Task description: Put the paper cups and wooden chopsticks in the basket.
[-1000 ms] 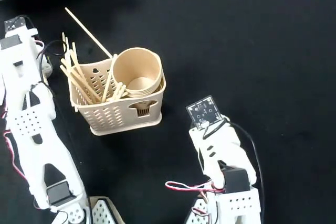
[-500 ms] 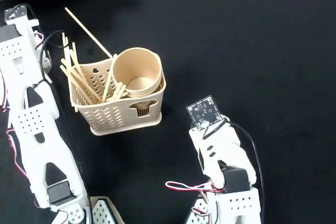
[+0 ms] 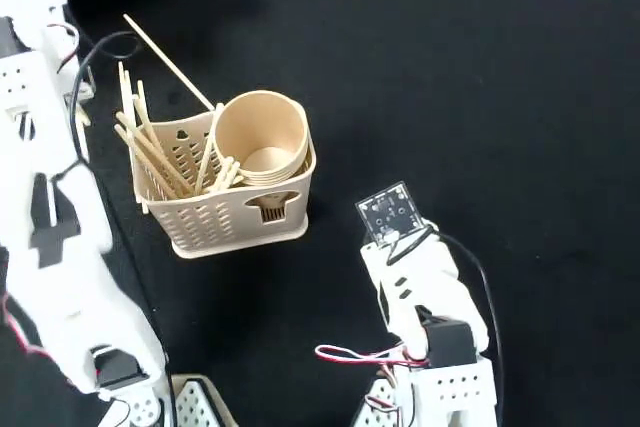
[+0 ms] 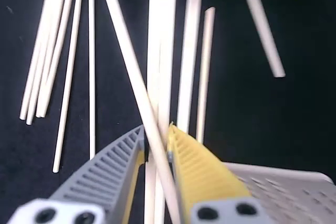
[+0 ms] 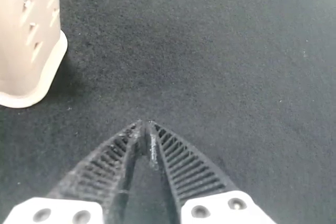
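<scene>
There we had the left gripper (image 4: 156, 132) clamped on several chopsticks (image 4: 127, 51), other chopsticks (image 4: 67, 77) just beyond; the right gripper (image 5: 143, 125) sat closed, empty.

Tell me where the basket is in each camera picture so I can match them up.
High view: the basket stands left of centre on the black table, chopsticks inside.
Left wrist view: what looks like its slotted wall, close beside the left gripper.
Right wrist view: its wall and foot, ahead of the right gripper, off to one side.
Shared landmark: the black table.
</scene>
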`<control>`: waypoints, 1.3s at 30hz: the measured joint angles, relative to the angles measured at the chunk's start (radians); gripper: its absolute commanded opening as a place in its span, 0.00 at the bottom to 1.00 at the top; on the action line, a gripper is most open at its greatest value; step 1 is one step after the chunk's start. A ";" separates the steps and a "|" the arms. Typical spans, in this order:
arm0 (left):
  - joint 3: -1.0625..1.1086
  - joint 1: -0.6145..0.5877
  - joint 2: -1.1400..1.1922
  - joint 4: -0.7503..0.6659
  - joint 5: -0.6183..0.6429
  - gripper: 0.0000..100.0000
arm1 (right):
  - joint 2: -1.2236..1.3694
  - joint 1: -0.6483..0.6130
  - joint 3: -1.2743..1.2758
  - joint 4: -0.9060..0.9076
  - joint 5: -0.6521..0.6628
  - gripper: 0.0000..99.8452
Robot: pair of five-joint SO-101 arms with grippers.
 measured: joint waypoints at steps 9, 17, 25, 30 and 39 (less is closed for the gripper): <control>0.410 0.034 -0.531 -0.204 0.000 0.03 | 0.000 0.000 0.000 0.000 0.000 0.01; 0.925 0.130 -1.017 -0.565 -0.003 0.03 | 0.000 0.000 0.000 0.000 0.000 0.01; 1.336 0.273 -1.436 -0.842 0.003 0.03 | 0.000 0.000 0.000 0.000 0.000 0.01; 1.459 0.373 -1.539 -0.959 0.005 0.03 | 0.000 0.000 0.000 0.000 0.000 0.01; 1.714 0.388 -1.547 -1.275 0.084 0.03 | 0.000 0.000 0.000 0.000 0.000 0.01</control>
